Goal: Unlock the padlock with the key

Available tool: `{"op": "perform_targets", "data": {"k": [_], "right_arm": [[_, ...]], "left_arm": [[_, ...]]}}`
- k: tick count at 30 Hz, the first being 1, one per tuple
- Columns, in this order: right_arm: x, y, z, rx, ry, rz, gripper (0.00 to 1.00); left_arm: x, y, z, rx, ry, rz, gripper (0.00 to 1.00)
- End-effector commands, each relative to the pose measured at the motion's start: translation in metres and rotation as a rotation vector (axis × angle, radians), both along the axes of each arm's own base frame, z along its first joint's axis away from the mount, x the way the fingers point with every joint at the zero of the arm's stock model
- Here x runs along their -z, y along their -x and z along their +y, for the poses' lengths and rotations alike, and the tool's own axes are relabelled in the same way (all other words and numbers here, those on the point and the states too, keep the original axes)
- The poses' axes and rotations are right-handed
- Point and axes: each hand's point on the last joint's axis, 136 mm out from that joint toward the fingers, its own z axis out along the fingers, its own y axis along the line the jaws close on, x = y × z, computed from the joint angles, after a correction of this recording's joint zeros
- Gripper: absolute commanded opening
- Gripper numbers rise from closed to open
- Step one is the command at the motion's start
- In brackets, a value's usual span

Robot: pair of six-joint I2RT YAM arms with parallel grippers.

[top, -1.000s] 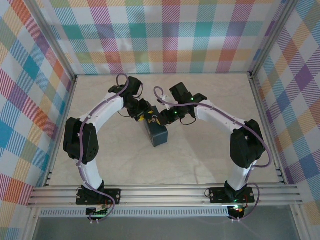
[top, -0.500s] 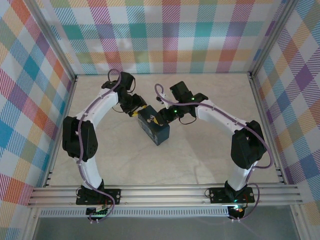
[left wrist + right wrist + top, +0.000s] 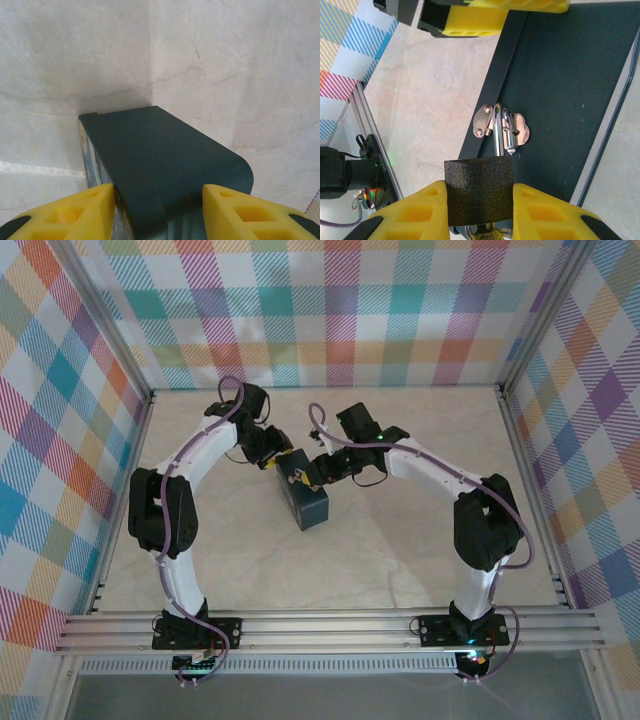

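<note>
A dark blue tin (image 3: 306,504) lies mid-table between both arms. My left gripper (image 3: 157,212) is part open at one end of the tin (image 3: 165,160), its yellow fingers (image 3: 70,215) on both sides. The padlock (image 3: 479,189) has a black textured body and a silver shackle (image 3: 498,132) that passes through the tin's metal hasp (image 3: 482,120). My right gripper (image 3: 479,205) is shut on the padlock body. A key (image 3: 487,233) with a ring peeks out under the padlock, mostly hidden. In the top view the left gripper (image 3: 276,462) is at the tin's far end and the right gripper at its middle.
The pale marble tabletop (image 3: 400,550) is walled by aluminium rails and checked panels (image 3: 60,440). The left gripper's yellow finger (image 3: 485,17) shows at the tin's edge in the right wrist view. A rail with a cable and green light (image 3: 372,160) runs along the table side.
The tin has shifted left and turned, showing more of its length. The left wrist swung forward and left. The right gripper followed leftward, still on the padlock.
</note>
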Motion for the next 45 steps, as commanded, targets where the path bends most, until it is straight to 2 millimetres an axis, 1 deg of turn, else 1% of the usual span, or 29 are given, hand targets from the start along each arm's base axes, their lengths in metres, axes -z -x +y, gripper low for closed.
{"op": "perform_targets", "data": {"k": [1, 5, 8, 11, 13, 14, 15, 16, 18, 21, 23, 25, 26, 28, 30, 32, 34, 36, 38, 40, 42, 45], "right_arm": [[-0.006, -0.019, 0.018, -0.01, -0.064, -0.075, 0.21], [-0.007, -0.018, 0.025, -0.042, -0.097, -0.1, 0.21], [-0.007, -0.01, 0.035, -0.108, -0.135, -0.119, 0.21], [0.0, -0.006, 0.04, -0.127, -0.155, -0.113, 0.21], [0.01, -0.012, 0.041, -0.073, -0.143, -0.121, 0.21], [0.016, -0.019, 0.038, -0.02, -0.123, -0.12, 0.21], [0.024, -0.03, 0.033, 0.066, -0.088, -0.109, 0.21], [0.029, -0.034, 0.031, 0.103, -0.082, -0.08, 0.21], [0.025, -0.033, 0.033, 0.152, -0.134, -0.029, 0.21], [0.009, -0.034, 0.036, 0.218, -0.201, 0.045, 0.22], [0.004, -0.038, 0.033, 0.304, -0.196, 0.144, 0.22], [0.004, -0.034, 0.033, 0.368, -0.232, 0.26, 0.22], [0.006, -0.032, 0.033, 0.394, -0.252, 0.305, 0.22], [0.019, -0.026, 0.032, 0.45, -0.268, 0.396, 0.22], [0.031, -0.023, 0.029, 0.489, -0.277, 0.442, 0.22], [0.038, -0.02, 0.026, 0.502, -0.296, 0.463, 0.27], [0.035, -0.016, 0.029, 0.472, -0.328, 0.465, 0.33], [0.034, -0.013, 0.03, 0.448, -0.334, 0.456, 0.34], [0.032, -0.014, 0.027, 0.455, -0.321, 0.433, 0.31], [0.026, -0.016, 0.024, 0.451, -0.315, 0.369, 0.31], [0.018, -0.017, 0.025, 0.427, -0.293, 0.285, 0.31], [0.016, -0.02, 0.026, 0.376, -0.153, 0.118, 0.3]], "left_arm": [[0.016, 0.03, -0.004, 0.042, 0.013, 0.107, 0.47], [0.016, 0.033, -0.006, 0.041, 0.027, 0.113, 0.47], [0.019, 0.036, -0.009, 0.034, 0.046, 0.124, 0.46], [0.019, 0.038, -0.01, 0.015, 0.064, 0.133, 0.46], [0.019, 0.04, -0.01, -0.001, 0.072, 0.135, 0.45], [0.019, 0.04, -0.009, -0.011, 0.075, 0.135, 0.45], [0.018, 0.041, -0.009, -0.019, 0.079, 0.134, 0.45], [0.018, 0.042, -0.009, -0.024, 0.081, 0.135, 0.45], [0.017, 0.044, -0.009, -0.031, 0.086, 0.137, 0.45], [0.016, 0.047, -0.008, -0.038, 0.087, 0.136, 0.45], [0.017, 0.05, -0.007, -0.042, 0.086, 0.142, 0.45], [0.016, 0.052, -0.005, -0.048, 0.081, 0.143, 0.45], [0.015, 0.052, -0.004, -0.049, 0.079, 0.139, 0.45], [0.012, 0.051, -0.004, -0.05, 0.079, 0.128, 0.45], [0.008, 0.05, -0.003, -0.053, 0.077, 0.12, 0.46], [0.004, 0.048, -0.001, -0.057, 0.075, 0.109, 0.46], [0.0, 0.044, -0.001, -0.056, 0.078, 0.098, 0.47], [-0.004, 0.041, 0.0, -0.052, 0.075, 0.089, 0.47], [-0.007, 0.039, 0.0, -0.049, 0.072, 0.081, 0.47], [-0.009, 0.037, -0.002, -0.049, 0.083, 0.074, 0.47], [-0.003, 0.04, -0.003, -0.049, 0.089, 0.092, 0.46], [0.009, 0.048, -0.005, -0.047, 0.099, 0.125, 0.46]]}}
